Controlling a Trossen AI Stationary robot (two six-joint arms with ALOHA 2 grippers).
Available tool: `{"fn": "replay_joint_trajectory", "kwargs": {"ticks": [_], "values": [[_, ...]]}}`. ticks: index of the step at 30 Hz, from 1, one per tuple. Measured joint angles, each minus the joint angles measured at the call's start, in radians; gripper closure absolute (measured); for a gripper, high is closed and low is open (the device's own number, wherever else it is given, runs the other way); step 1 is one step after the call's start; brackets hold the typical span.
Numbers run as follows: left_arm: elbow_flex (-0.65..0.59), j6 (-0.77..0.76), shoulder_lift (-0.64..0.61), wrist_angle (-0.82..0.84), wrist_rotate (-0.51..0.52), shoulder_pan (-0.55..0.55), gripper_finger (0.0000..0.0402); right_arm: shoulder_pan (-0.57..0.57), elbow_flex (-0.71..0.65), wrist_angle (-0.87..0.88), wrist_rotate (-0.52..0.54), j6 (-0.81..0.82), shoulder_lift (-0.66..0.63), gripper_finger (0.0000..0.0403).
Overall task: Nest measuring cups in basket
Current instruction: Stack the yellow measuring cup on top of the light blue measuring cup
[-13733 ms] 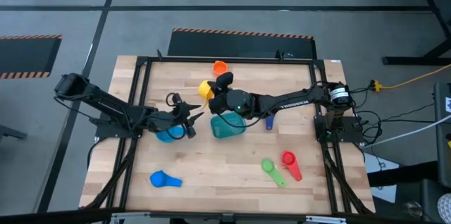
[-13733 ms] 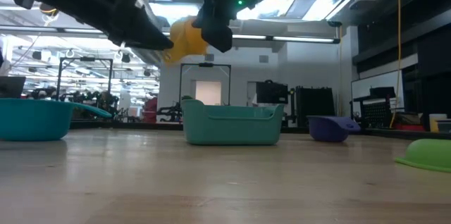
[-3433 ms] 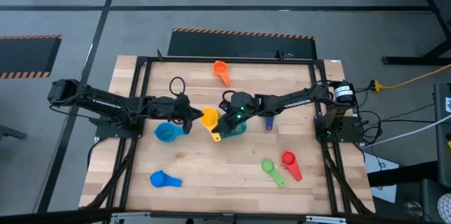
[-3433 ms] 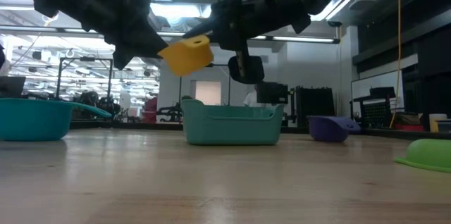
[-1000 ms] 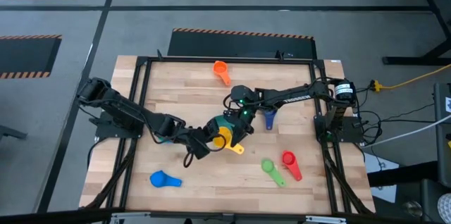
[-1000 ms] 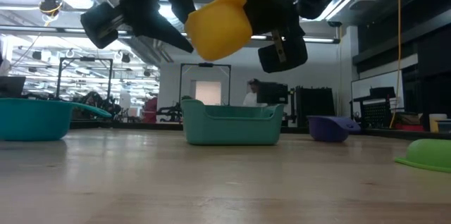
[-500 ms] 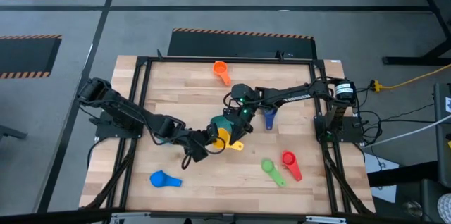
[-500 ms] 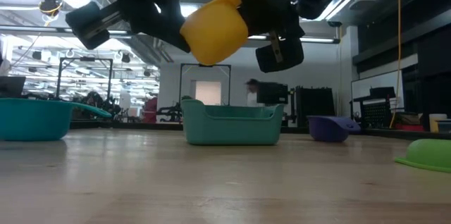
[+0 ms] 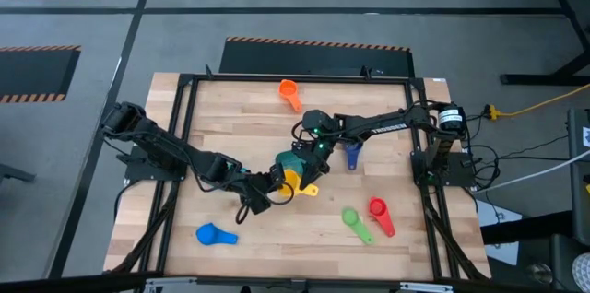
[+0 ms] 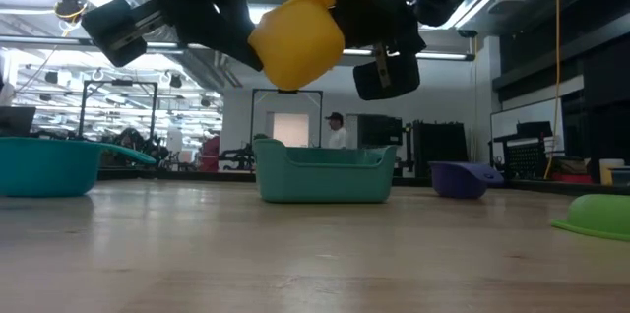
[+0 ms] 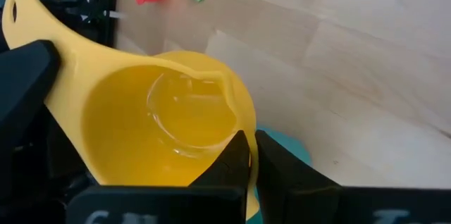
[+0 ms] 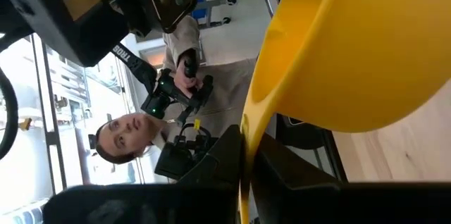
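Note:
The yellow measuring cup (image 9: 293,182) (image 10: 295,42) hangs in the air above the table's middle, held by both grippers. My left gripper (image 9: 279,183) (image 11: 250,157) is shut on its bowl. My right gripper (image 9: 305,168) (image 12: 246,160) is shut on its handle. The teal basket (image 9: 293,158) (image 10: 325,173) stands on the table just beyond the cup, partly hidden under the right gripper. On the wood lie the orange cup (image 9: 289,91), dark blue cup (image 9: 352,155), green cup (image 9: 355,222), red cup (image 9: 379,214) and a light blue cup (image 9: 214,234). My left gripper grips the bowl's rim (image 11: 238,131) on the side away from the handle, one finger inside the bowl and one outside. The cup is lifted clear of the table and tilted. My right gripper pinches the cup's flat handle (image 12: 248,129) between its two fingers, which lie across it partway along, short of the hole end (image 11: 14,5). The bowl (image 10: 295,42) hangs lower than the handle, clear of the table.
A second light blue cup (image 10: 47,165) sits on the table left of the basket; the left arm hides it from above. A black frame (image 9: 184,81) borders the wooden top. A person (image 10: 336,131) stands in the room behind, and another with a controller (image 12: 187,76) shows.
Both grippers have kept their hold on the yellow cup. It has drifted a little toward the table's left and tipped slightly, the left gripper moving with it. A person has walked across the room behind the basket.

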State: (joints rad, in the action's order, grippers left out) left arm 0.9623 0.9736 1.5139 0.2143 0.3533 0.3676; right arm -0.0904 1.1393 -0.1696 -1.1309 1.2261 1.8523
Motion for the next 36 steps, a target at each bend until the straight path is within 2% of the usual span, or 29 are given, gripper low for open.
{"fn": "replay_joint_trajectory", "kwargs": {"ticks": [5,9,15,22,36], "values": [[0.000,-0.014,-0.002,0.004,-0.040,0.016,0.0399,-0.004,0.000,-0.019,-0.007,0.000,0.000,0.0376],[0.002,-0.073,-0.006,0.021,-0.029,0.042,0.0399,-0.018,-0.001,-0.092,-0.017,0.014,0.002,0.0375],[0.003,-0.145,-0.006,0.036,0.024,0.086,0.0400,-0.047,-0.002,-0.096,-0.015,0.029,0.003,0.0375],[0.003,-0.144,-0.005,0.043,0.078,0.104,0.0400,-0.052,-0.001,-0.090,-0.016,0.065,0.003,0.0376],[0.002,-0.122,-0.003,0.045,0.075,0.091,0.0400,-0.036,-0.001,-0.089,-0.017,0.068,0.003,0.0376]]}}
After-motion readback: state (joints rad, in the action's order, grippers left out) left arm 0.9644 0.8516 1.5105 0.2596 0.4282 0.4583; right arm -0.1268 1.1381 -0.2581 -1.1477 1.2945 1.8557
